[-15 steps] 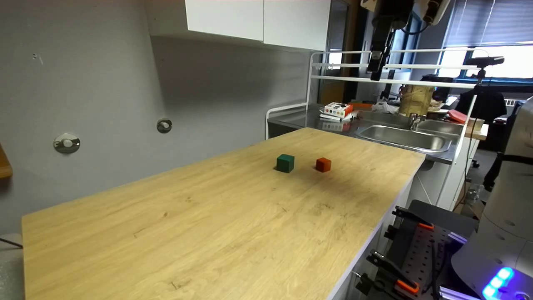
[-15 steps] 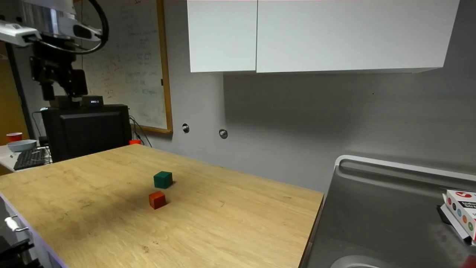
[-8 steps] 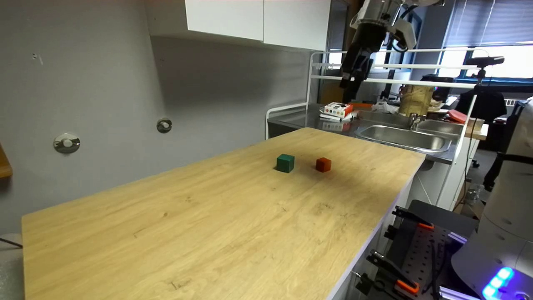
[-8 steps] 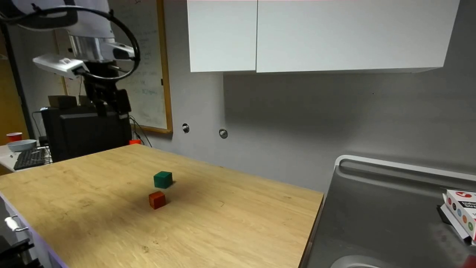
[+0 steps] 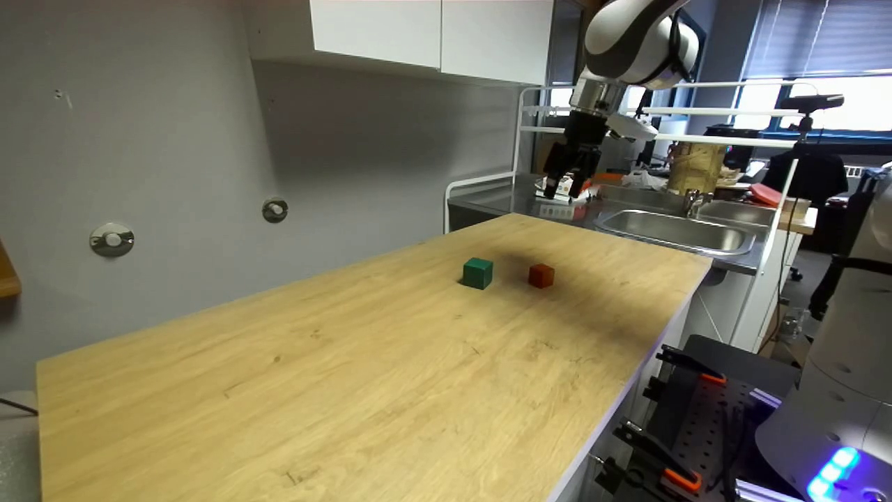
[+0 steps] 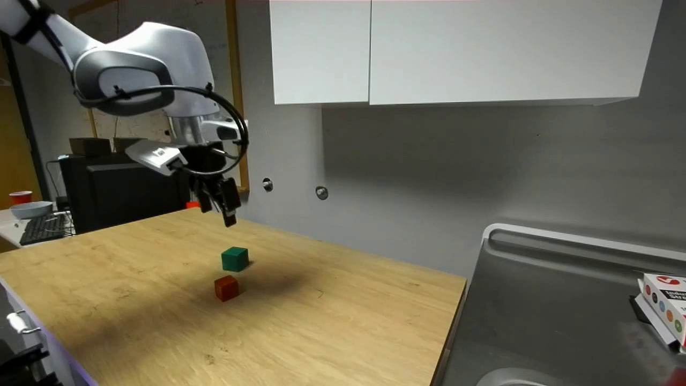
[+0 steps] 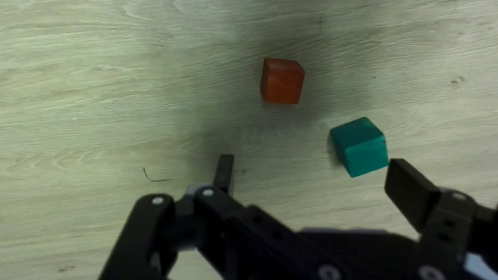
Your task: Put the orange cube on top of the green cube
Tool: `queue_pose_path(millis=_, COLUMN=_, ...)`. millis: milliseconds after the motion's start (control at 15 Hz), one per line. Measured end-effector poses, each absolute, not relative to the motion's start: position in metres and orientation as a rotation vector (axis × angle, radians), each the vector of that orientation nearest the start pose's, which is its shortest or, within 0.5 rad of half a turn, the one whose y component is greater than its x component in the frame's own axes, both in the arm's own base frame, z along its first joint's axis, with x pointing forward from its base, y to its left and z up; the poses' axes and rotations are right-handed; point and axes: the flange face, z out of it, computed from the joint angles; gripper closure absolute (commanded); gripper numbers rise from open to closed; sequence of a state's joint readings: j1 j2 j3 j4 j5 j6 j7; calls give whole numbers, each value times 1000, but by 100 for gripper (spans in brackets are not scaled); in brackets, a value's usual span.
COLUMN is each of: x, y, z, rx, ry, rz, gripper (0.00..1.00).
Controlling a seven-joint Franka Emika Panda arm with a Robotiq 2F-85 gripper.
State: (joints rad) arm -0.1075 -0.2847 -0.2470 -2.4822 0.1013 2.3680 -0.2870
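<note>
The orange cube shows in both exterior views (image 5: 541,275) (image 6: 226,288) and near the top middle of the wrist view (image 7: 283,82). It sits flat on the wooden table (image 5: 313,390). The green cube stands a short gap away from it in both exterior views (image 5: 477,273) (image 6: 235,259) and in the wrist view (image 7: 360,147). My gripper is in the air above the table in both exterior views (image 5: 563,189) (image 6: 218,216). In the wrist view its black fingers (image 7: 311,159) are wide apart with nothing between them, and both cubes lie beyond the fingertips.
White wall cabinets (image 6: 461,51) hang over the back of the table. A metal sink (image 5: 672,230) and a white box (image 6: 664,303) are on the steel counter past the table's end. Black clamps (image 5: 658,450) sit near my base. A monitor (image 6: 134,187) stands behind the far end.
My arm has come down and out over the table, and the gripper has turned so both fingers show. Its shadow has moved over the orange cube. The cubes have not moved.
</note>
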Motion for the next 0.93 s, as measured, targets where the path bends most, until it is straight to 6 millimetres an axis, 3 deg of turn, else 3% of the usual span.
queue_pose_path(millis=467, x=448, y=-184, z=336, rx=-3050, ry=349, rz=-93, gripper=0)
queue_pose_path(millis=933, x=458, y=-181, z=290, rx=-3045, ry=408, rz=73, gripper=0)
